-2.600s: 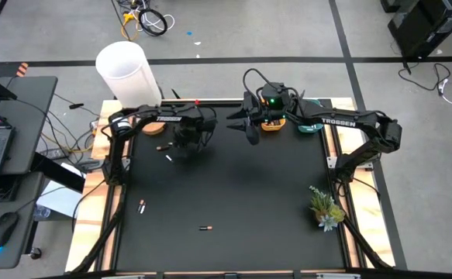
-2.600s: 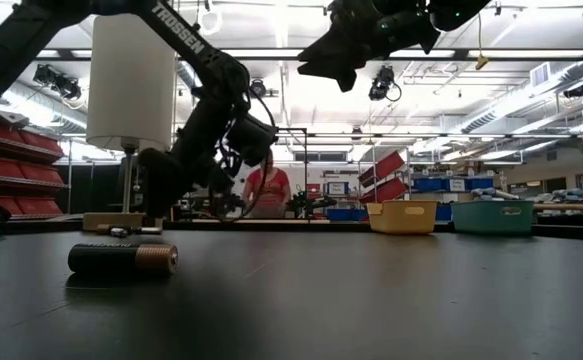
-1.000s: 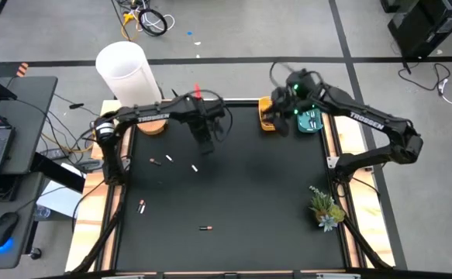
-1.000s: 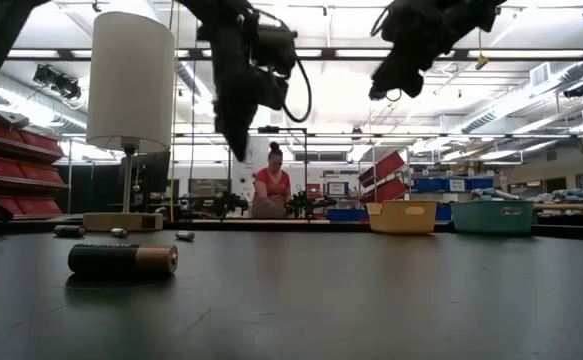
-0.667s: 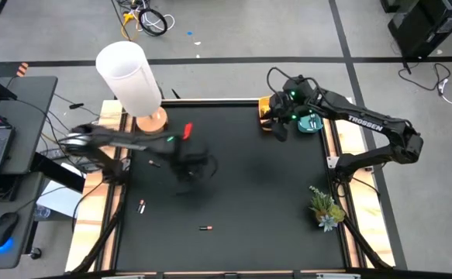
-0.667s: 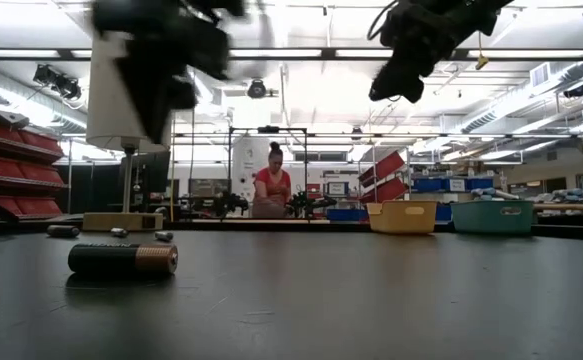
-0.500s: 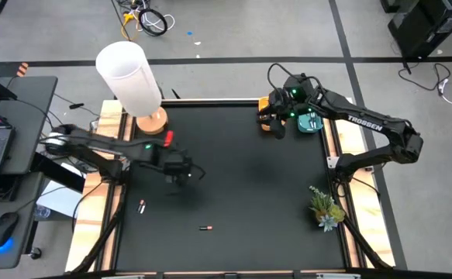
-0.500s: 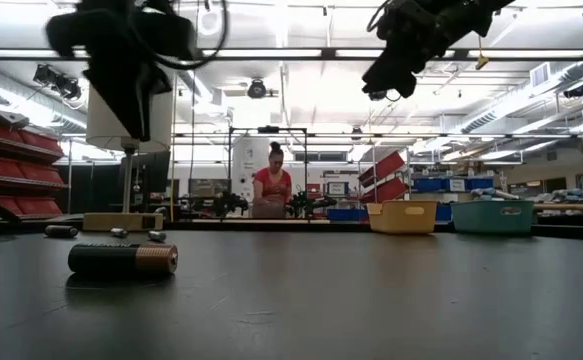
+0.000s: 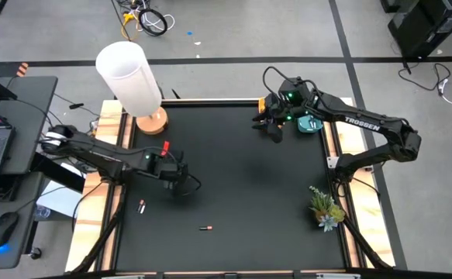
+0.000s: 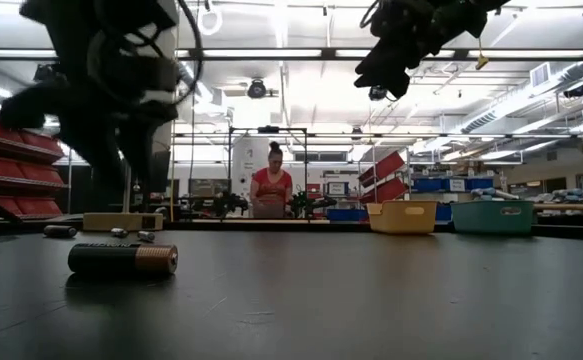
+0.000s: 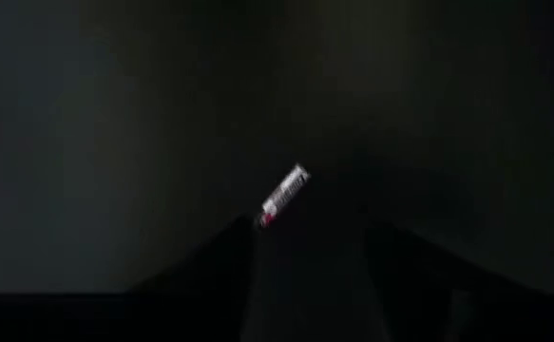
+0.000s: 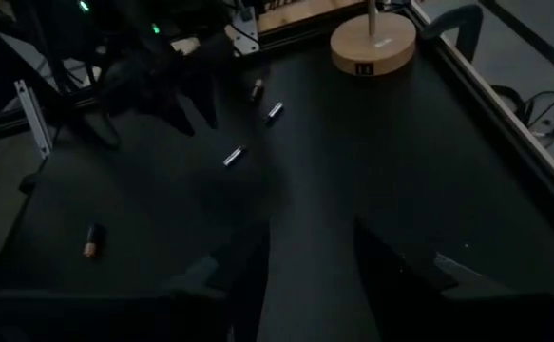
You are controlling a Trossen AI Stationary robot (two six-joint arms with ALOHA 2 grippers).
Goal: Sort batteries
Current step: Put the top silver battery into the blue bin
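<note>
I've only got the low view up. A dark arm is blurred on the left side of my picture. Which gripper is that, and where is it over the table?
Observer: That's the left gripper. In the high view it hangs over the left-middle of the black table.
Operator: Is there a battery near it?
Observer: Yes. Its wrist view shows a white battery with a red end lying on the table just ahead of it, not gripped.
Operator: And the other arm?
Observer: From above, the right gripper is at the table's far edge, beside the teal tray.
</note>
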